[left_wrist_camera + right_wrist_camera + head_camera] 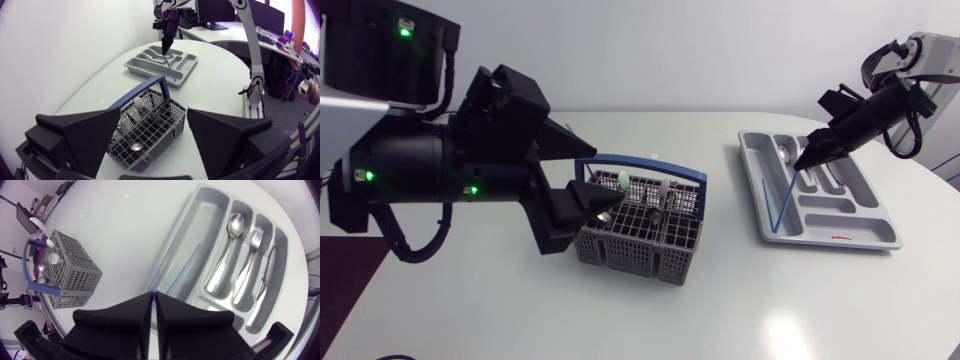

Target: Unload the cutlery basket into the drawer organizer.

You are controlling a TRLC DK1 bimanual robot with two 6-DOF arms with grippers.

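Right gripper [802,159] clamped on thin, straight blue straw [785,198], which slants down into the grey organizer's [865,243] long slot. Left gripper [607,177] wide open over grey mesh basket [630,250], blue handle.

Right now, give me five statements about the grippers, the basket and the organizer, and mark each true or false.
1. The right gripper is shut on a thin blue stick over the organizer. True.
2. The organizer holds nothing. False: a spoon, a fork and a knife lie in separate compartments.
3. The left gripper is open, with the basket just ahead of its fingers. True.
4. The basket's handle is red. False: it is blue.
5. The basket is fully unloaded. False: cutlery stands in it.
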